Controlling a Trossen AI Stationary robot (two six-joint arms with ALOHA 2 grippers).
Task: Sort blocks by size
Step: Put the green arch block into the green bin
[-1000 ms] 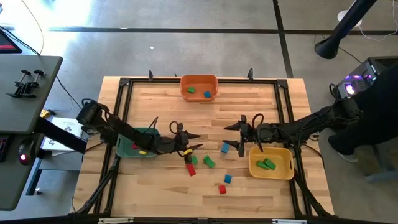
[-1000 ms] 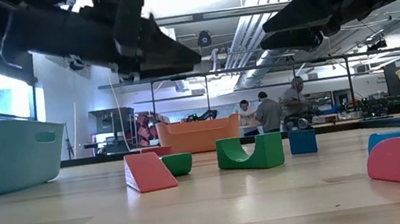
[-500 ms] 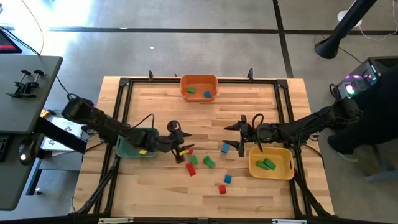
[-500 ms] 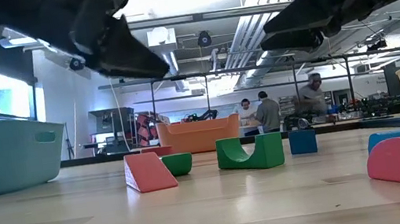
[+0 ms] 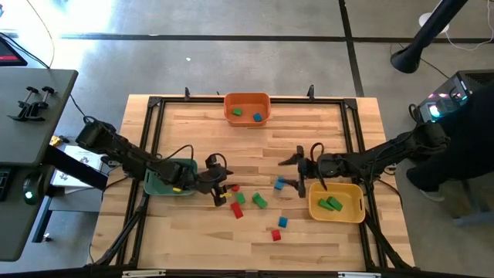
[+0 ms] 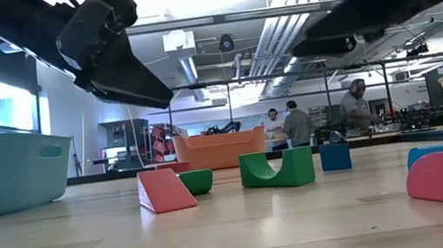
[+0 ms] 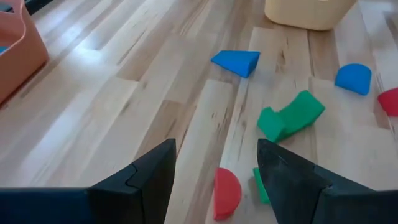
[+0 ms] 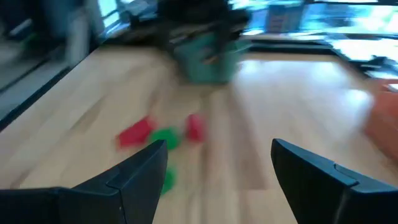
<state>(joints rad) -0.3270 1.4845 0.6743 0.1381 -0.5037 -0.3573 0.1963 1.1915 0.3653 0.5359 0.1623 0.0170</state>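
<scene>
- left wrist view: left gripper (image 7: 214, 163), fingers spread and empty, hangs above the small red half-round block (image 7: 227, 193); a green block (image 7: 262, 185) close to it could get nudged.
- right gripper (image 5: 299, 173), spread too, hovers near the blue wedge block (image 5: 279, 184).

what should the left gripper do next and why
Probably lower the left gripper onto the red half-round block and close. Its fingers are open and empty, and in the left wrist view that block lies on the table between them, just ahead. The green arch block and a small green block sit close by, so a straight descent looks safest. The right gripper hovers open near the yellow bin.
</scene>
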